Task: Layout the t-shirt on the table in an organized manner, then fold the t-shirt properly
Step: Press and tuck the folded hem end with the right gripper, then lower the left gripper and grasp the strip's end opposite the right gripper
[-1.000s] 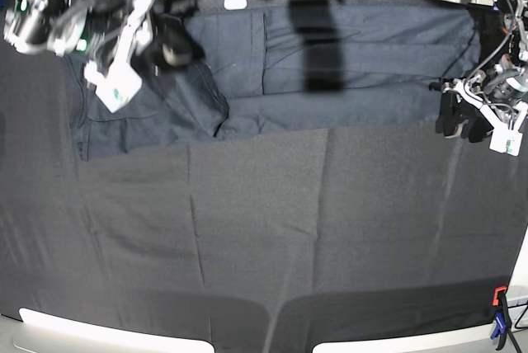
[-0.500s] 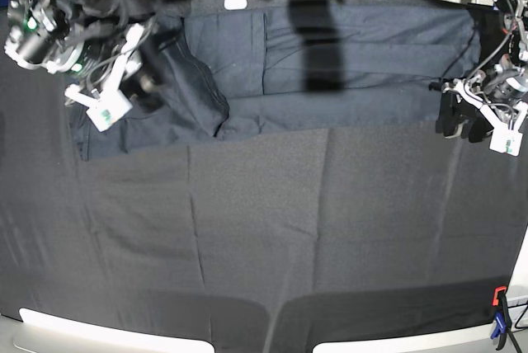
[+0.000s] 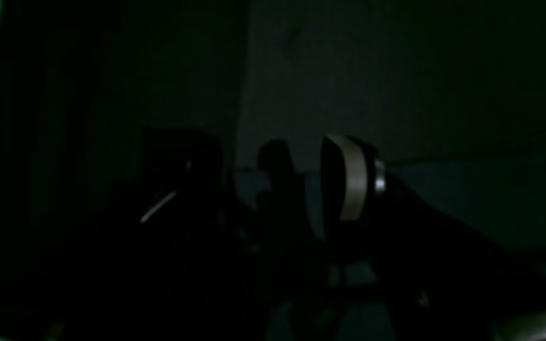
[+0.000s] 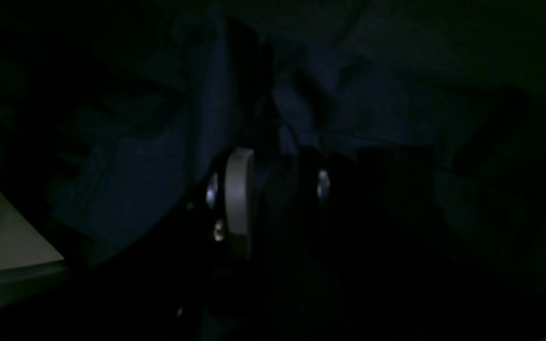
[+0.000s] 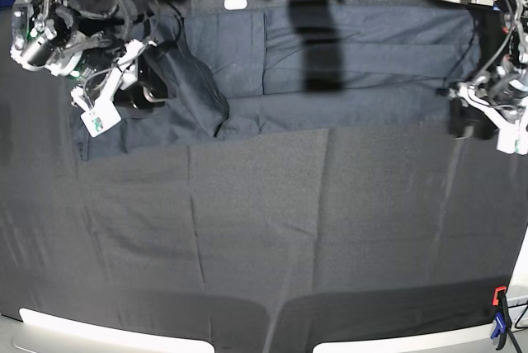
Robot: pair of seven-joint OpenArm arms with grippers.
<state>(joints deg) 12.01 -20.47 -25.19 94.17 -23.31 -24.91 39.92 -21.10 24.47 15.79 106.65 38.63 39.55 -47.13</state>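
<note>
Your right gripper (image 5: 153,89) hovers over the t-shirt (image 5: 330,64), which lies bunched along the table's (image 5: 264,229) far edge; your left gripper (image 5: 464,122) hangs wide and empty. Layout is barely begun, folding remains.

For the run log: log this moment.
t-shirt: crumpled at one end | right gripper: over t-shirt, empty | left gripper: open
</note>
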